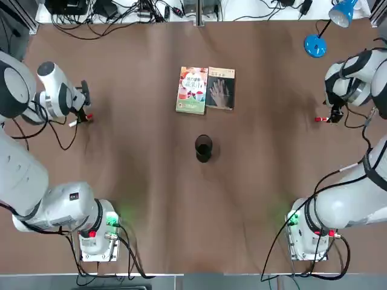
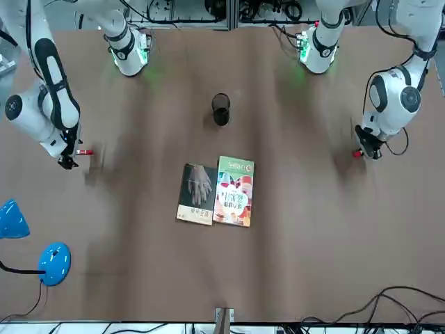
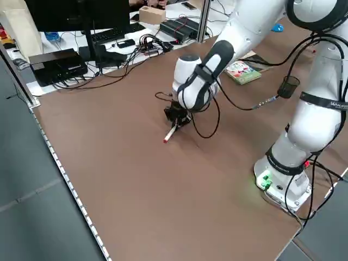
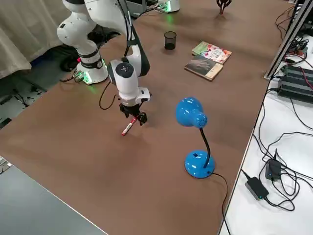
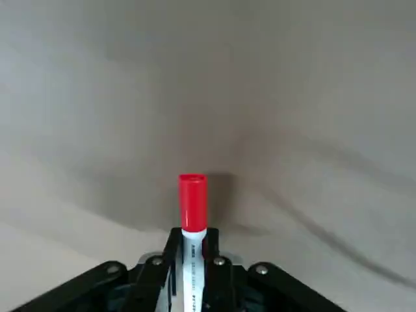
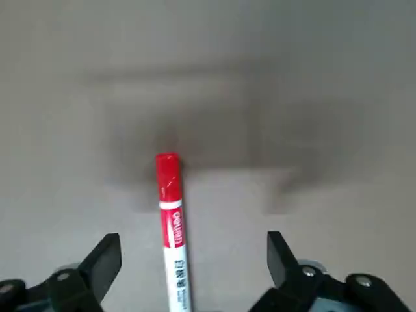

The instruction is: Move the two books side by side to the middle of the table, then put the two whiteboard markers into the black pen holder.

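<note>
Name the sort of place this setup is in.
Probably a robotics lab or test workspace: two arms are mounted on one edge of a large brown table, cables lie tangled along the far edge, and a monitor stands on a white desk beside it.

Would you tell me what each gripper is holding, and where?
The left gripper grips a marker by its white barrel, below the red cap. The right gripper holds nothing.

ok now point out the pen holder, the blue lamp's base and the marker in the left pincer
black pen holder (image 4: 169, 41): right side view, its side wall
blue lamp's base (image 1: 315, 46): top view, the round disc
marker (image 5: 193, 201): left wrist view, its red cap
</note>
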Robot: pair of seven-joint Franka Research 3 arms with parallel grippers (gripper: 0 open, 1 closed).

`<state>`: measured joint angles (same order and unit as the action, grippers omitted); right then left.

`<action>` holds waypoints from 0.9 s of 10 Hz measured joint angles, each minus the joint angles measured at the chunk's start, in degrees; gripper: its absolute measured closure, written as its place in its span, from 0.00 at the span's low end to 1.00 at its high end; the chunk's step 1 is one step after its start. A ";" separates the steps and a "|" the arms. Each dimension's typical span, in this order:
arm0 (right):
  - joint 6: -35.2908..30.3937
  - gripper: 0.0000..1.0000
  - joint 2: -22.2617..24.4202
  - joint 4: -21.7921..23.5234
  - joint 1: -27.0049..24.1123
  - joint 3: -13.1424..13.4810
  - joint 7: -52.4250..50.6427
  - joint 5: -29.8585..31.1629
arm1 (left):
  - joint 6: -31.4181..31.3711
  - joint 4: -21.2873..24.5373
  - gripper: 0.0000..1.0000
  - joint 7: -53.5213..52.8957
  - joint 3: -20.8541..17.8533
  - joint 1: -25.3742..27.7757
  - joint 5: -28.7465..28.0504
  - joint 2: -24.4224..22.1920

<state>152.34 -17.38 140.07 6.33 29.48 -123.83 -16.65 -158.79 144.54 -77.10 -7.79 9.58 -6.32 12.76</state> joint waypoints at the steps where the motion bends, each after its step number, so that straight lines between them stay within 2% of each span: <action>1: 0.00 0.00 -0.23 0.14 -0.46 0.00 -0.02 0.04 | 7.63 -3.13 0.83 4.99 2.84 -0.44 1.31 -2.06; 2: 0.00 0.00 -0.57 0.35 -0.56 -0.01 -0.03 0.05 | 15.48 -7.18 0.83 9.63 7.00 -0.88 4.77 -3.95; 3: 0.01 0.00 -0.90 0.76 -0.56 -0.08 -0.03 0.05 | 20.20 -10.58 0.83 12.87 10.80 -1.38 9.70 -5.20; 4: 0.27 0.02 -1.18 1.00 -0.56 -0.16 -0.04 0.03 | 22.32 -12.87 0.83 16.02 14.13 -1.68 13.85 -6.01; 7: 1.59 0.06 -1.76 1.86 -0.55 -0.58 -0.06 -0.23 | 25.62 -18.43 0.83 29.98 23.09 -1.84 17.70 -6.60; 8: 1.60 0.15 -1.94 1.98 -0.54 -1.01 -0.05 -0.42 | 26.22 -20.20 0.83 33.71 26.93 -2.02 18.76 -6.65; 9: 1.67 0.19 -2.07 2.03 -0.53 -1.43 -0.04 -0.66 | 26.28 -21.37 0.83 37.85 31.04 -2.34 19.70 -6.73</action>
<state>154.01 -19.45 142.11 5.80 28.04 -123.87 -17.31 -132.51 123.17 -39.24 23.25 7.24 13.38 6.03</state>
